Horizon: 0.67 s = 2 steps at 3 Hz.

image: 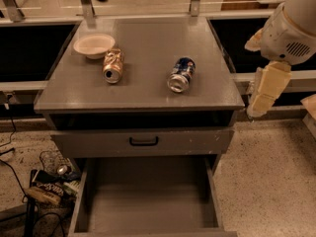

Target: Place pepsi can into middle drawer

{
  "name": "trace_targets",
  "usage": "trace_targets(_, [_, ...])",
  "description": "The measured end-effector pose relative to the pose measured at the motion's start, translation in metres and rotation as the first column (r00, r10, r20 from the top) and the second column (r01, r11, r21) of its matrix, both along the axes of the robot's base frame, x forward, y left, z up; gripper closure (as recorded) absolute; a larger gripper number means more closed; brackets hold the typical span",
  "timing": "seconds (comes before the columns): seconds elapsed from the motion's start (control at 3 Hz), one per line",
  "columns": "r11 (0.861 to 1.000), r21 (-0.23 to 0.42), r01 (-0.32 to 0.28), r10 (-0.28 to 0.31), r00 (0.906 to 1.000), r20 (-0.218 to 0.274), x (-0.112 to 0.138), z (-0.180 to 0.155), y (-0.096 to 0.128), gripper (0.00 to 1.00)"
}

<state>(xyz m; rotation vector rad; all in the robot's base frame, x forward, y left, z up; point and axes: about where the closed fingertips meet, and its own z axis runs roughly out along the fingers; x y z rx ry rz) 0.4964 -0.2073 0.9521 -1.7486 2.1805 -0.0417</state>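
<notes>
At the centre of the view stands a grey cabinet [143, 58] with a flat top. Below it the middle drawer [148, 201] is pulled out, its grey floor bare and open from above. Between top and tray sits a closed drawer front [98, 143] with a black handle [143, 141].

At the right edge, beside the cabinet and well above its top, hangs the gripper [264, 95], pointing down and clear of everything. It is spread wide; it holds nothing that can be seen.

On the top, a pale bowl [94, 45] sits at the rear left with a dented gold-orange can [113, 65] just in front of it. The pepsi can [181, 74] lies on its side right of centre, well apart from both and from the gripper, silver end toward the camera.

Judgement: pick-up not yet begun.

Risks:
- The can is on its side, so a glancing touch could roll it toward the cabinet's right or front edge.
- Choosing the gold-orange can would be an error.
- A release above the closed drawer front, not past it, would miss the tray.
</notes>
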Motion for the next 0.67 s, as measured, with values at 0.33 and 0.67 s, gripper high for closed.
trace_targets(0.33, [0.999, 0.022, -0.030, 0.031, 0.9976, -0.061, 0.0569, -0.0398, 0.0092, 0.00])
trace_targets(0.67, [0.999, 0.027, -0.029, 0.030, 0.9979, -0.057, 0.0599, -0.0388, 0.0107, 0.00])
